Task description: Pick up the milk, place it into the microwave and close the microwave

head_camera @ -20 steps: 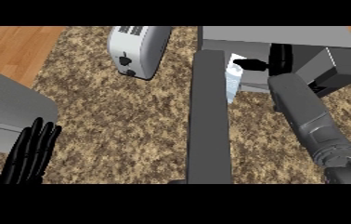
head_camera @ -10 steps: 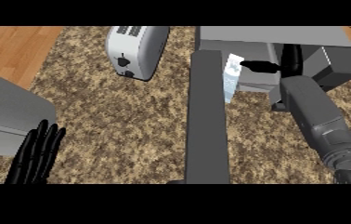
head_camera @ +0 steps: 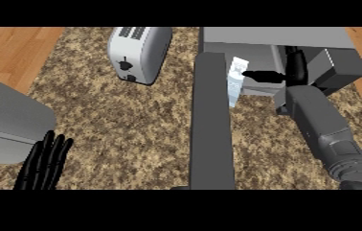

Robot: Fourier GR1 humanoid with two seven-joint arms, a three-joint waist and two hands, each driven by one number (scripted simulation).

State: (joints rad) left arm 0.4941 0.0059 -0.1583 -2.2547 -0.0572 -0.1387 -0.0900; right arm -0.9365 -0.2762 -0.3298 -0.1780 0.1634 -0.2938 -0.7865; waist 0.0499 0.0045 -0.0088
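The milk carton (head_camera: 235, 81) stands upright at the mouth of the open microwave (head_camera: 276, 38), just right of its open door (head_camera: 212, 129), a long grey slab running down the view. My right hand (head_camera: 288, 74) is inside the opening to the right of the carton. Its thumb stretches left with the tip at the carton's right edge, and its fingers point up and away, not curled round the carton. My left hand (head_camera: 44, 162) rests open at the lower left, fingers up.
A silver toaster (head_camera: 138, 52) stands on the speckled counter (head_camera: 127, 115) at the upper left of the door. A grey rounded object (head_camera: 17, 122) sits at the left edge above my left hand. Wooden floor (head_camera: 28, 48) shows beyond the counter's left end.
The milk carton has stayed in place by the door, and my right hand's thumb now reaches out sideways to it. My left hand has crept a little right.
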